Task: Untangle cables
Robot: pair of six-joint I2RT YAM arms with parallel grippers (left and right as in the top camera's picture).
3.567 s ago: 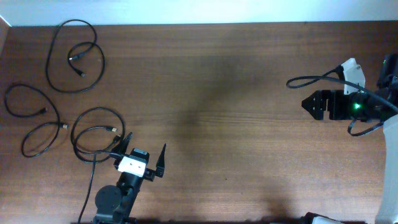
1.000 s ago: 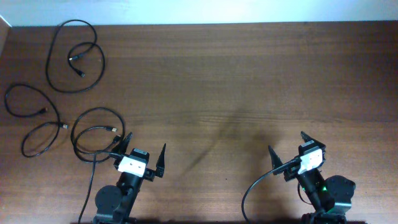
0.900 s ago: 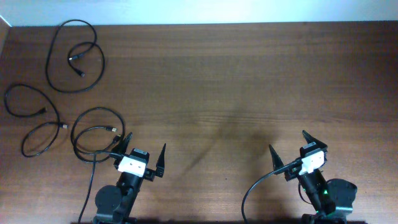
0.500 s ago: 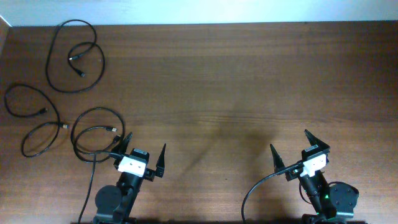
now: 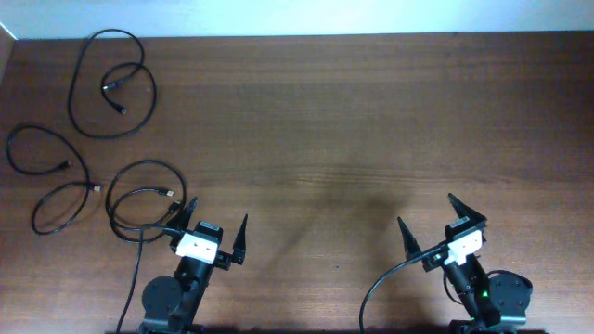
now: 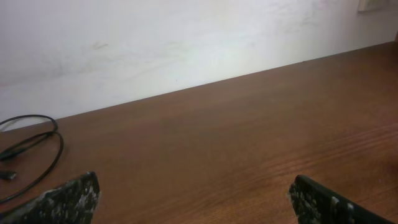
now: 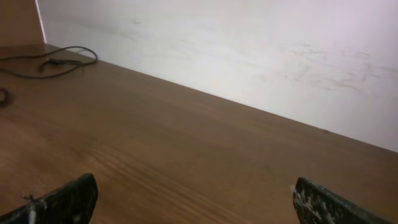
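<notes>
Three cables (image 5: 144,163) lie as separate loops on table (image 5: 353,111), none crossing another; nearest just beside left hand (image 5: 219,211), others beyond it. Untangling looks done, nothing left. Left hand wide open, empty. Right hand (image 5: 427,211) likewise, well apart from left hand.

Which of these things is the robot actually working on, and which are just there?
Part of the job:
- far cable
- middle cable
- near cable
- left gripper and right gripper, both open

Just there:
- left arm's thick lead
- right arm's thick lead
- wooden table
</notes>
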